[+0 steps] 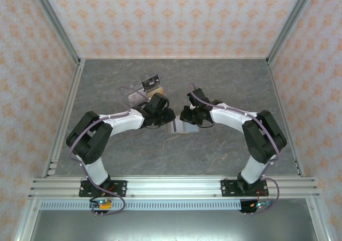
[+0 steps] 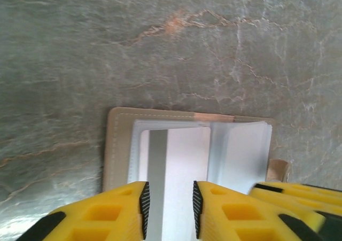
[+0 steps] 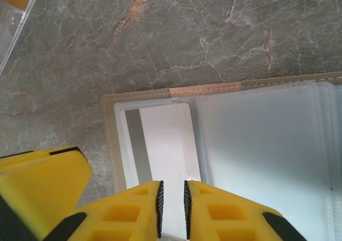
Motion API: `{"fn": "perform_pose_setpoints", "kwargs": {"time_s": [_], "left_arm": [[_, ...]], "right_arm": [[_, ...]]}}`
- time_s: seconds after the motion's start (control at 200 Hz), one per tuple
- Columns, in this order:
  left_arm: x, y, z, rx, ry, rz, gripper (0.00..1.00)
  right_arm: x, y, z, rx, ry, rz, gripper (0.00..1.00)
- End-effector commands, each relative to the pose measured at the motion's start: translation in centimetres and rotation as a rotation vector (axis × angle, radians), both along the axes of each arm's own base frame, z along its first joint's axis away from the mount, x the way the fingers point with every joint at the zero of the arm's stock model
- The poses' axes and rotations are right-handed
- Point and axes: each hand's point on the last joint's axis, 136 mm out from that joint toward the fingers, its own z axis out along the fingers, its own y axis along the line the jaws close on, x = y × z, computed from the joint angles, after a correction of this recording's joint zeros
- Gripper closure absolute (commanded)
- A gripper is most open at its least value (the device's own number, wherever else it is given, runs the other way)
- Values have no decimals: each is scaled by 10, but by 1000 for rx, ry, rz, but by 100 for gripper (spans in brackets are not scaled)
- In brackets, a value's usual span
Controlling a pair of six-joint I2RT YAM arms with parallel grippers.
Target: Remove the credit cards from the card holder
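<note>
The card holder lies open on the table, its brownish-grey border framing clear blue-grey sleeves. A white credit card with a grey stripe sits in the left sleeve. Directly over that card hovers my left gripper, jaws apart with nothing between them. My right gripper is over the same card from the other side, with a narrow gap and nothing seen pinched. Each wrist view catches the other gripper's yellow fingers close beside it.
A clear plastic tray with black and tan pieces stands just behind the left gripper; its edge shows at the top left of the right wrist view. Patterned walls enclose the grey marble table on three sides.
</note>
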Motion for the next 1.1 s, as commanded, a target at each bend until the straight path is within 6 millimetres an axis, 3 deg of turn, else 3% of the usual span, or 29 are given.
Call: {"fn": "perform_pose_setpoints", "kwargs": {"time_s": [0.0, 0.41, 0.561, 1.096], "left_arm": [[7, -13, 4, -39, -1, 12, 74], [7, -6, -12, 61, 20, -22, 81], [6, -11, -21, 41, 40, -31, 83], [-6, 5, -47, 119, 89, -21, 87]], "right_arm": [[-1, 0, -11, -5, 17, 14, 80], [-2, -3, -30, -36, 51, 24, 80], [0, -5, -33, -49, 48, 15, 80], [-1, -4, -41, -22, 66, 23, 76]]}}
